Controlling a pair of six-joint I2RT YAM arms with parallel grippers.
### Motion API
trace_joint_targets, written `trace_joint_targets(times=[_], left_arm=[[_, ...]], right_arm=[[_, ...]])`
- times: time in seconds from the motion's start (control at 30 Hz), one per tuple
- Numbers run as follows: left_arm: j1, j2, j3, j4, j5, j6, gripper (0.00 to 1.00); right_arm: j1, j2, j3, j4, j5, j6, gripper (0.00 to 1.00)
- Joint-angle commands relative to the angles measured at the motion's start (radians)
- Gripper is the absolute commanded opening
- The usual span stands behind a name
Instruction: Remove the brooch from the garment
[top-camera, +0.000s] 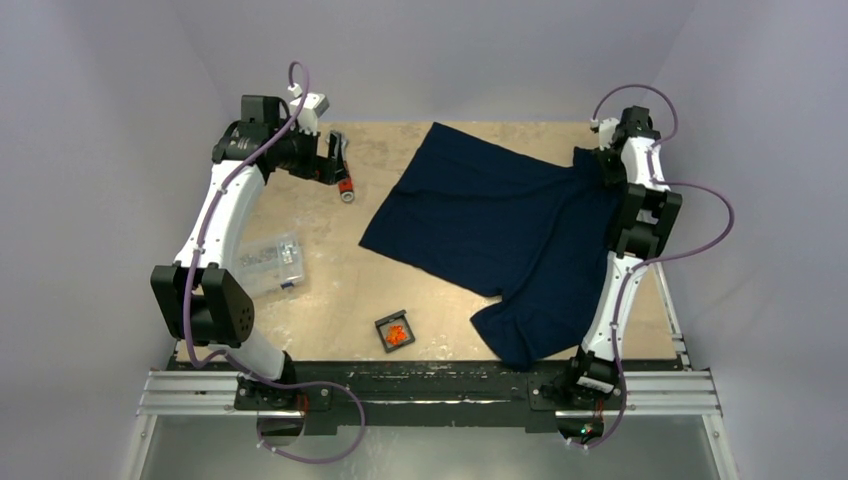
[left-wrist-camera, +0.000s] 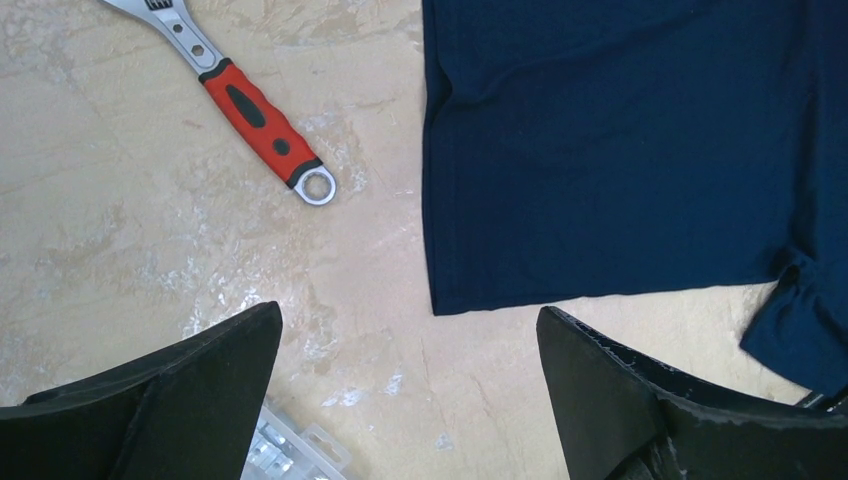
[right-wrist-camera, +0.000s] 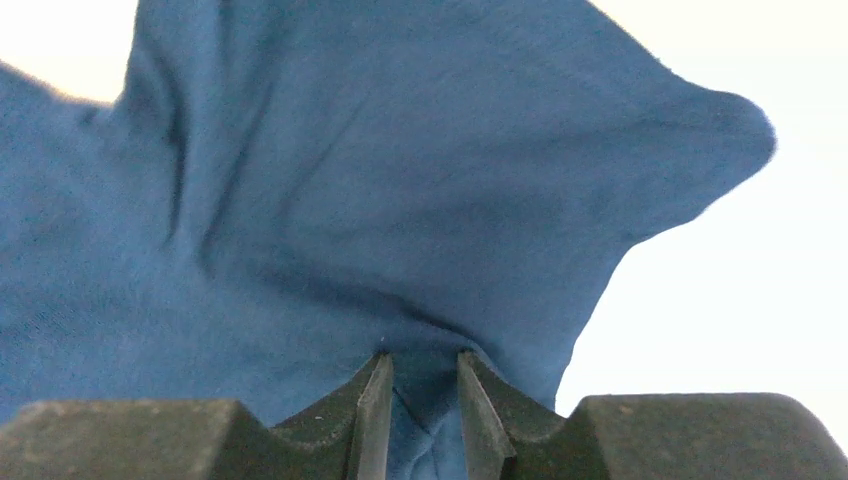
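The garment (top-camera: 490, 225), a dark navy T-shirt, lies spread across the middle and right of the table. It also shows in the left wrist view (left-wrist-camera: 620, 150). The brooch (top-camera: 397, 335), a tiny orange ornament, lies in a small black square tray (top-camera: 384, 325) near the front edge, apart from the garment. My right gripper (top-camera: 598, 165) at the back right is partly open at a fold of the garment (right-wrist-camera: 400, 200), with cloth between its jaws (right-wrist-camera: 423, 358). My left gripper (top-camera: 335, 160) is open and empty above bare table (left-wrist-camera: 410, 310), left of the garment's edge.
A wrench with an orange-red handle (left-wrist-camera: 262, 122) lies at the back left, under my left gripper (top-camera: 346, 188). A clear plastic parts box (top-camera: 268, 262) sits at the left; its corner shows in the left wrist view (left-wrist-camera: 285, 455). A metal rail (top-camera: 430, 392) runs along the front edge.
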Motion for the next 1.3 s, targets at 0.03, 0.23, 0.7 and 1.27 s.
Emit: trace_joint_targets(times=[0.03,0.23,0.7,1.27], left_arm=[[0.012,-0.021,-0.01,0.025,0.028,0.022,1.0],[0.011,-0.002,-0.004,0.034,0.044,0.024,1.0],[0.011,-0.014,-0.025,0.071,0.064,-0.028,1.0],[0.011,-0.004,0.012,0.038,0.058,-0.04,1.0]], right_arm=[[0.006,0.028,0.144,0.079,0.019,0.001,0.43],[0.005,-0.187,0.003,0.093,-0.12,0.062,0.6],[-0.12,-0.391,-0.337,-0.045,-0.182,0.233,0.33],[-0.128,-0.242,-0.302,-0.022,-0.155,0.181,0.29]])
